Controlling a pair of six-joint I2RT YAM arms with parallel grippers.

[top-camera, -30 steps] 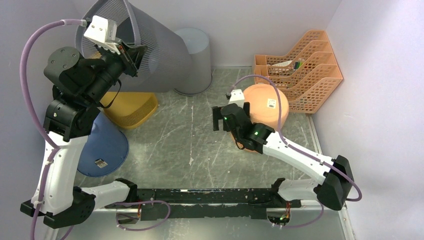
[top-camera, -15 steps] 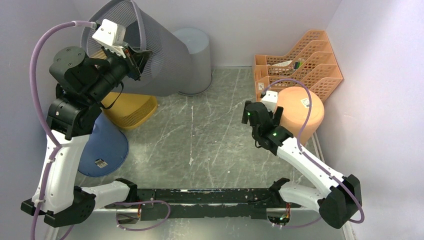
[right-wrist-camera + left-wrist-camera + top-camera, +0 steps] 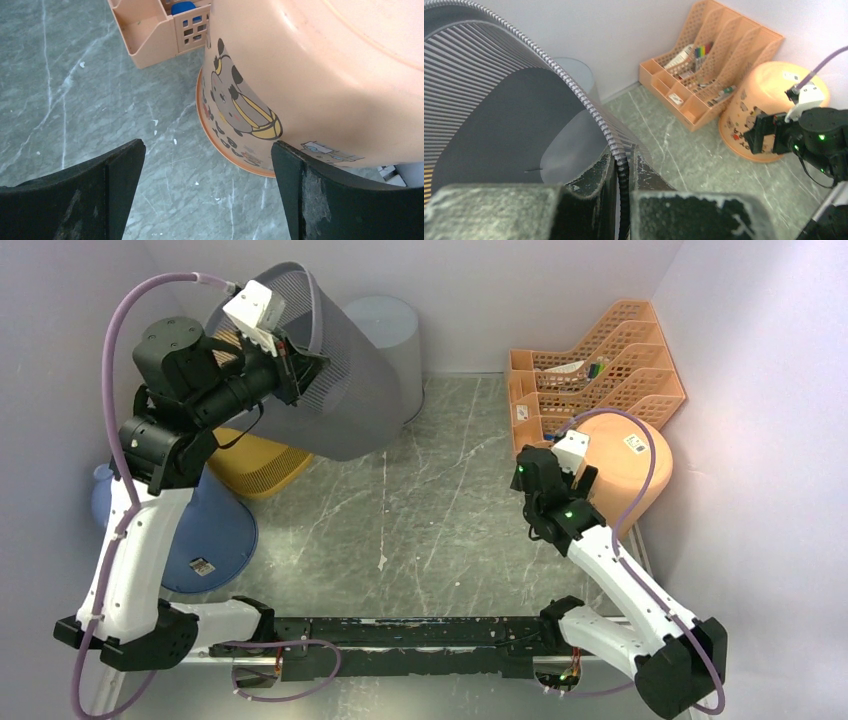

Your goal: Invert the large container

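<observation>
- Jaws on my left gripper [image 3: 623, 167] pinch the rim of the grey mesh bin [image 3: 345, 400].
- I see the bin tilted at the back left of the table [image 3: 420, 530], its mouth facing up and left.
- Right gripper [image 3: 207, 150] is spread wide and holds nothing, just beside the upturned orange bucket [image 3: 320, 75].

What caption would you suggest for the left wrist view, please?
Left gripper clamps the rim of the tilted grey bin; orange bucket and file rack beyond.
</observation>
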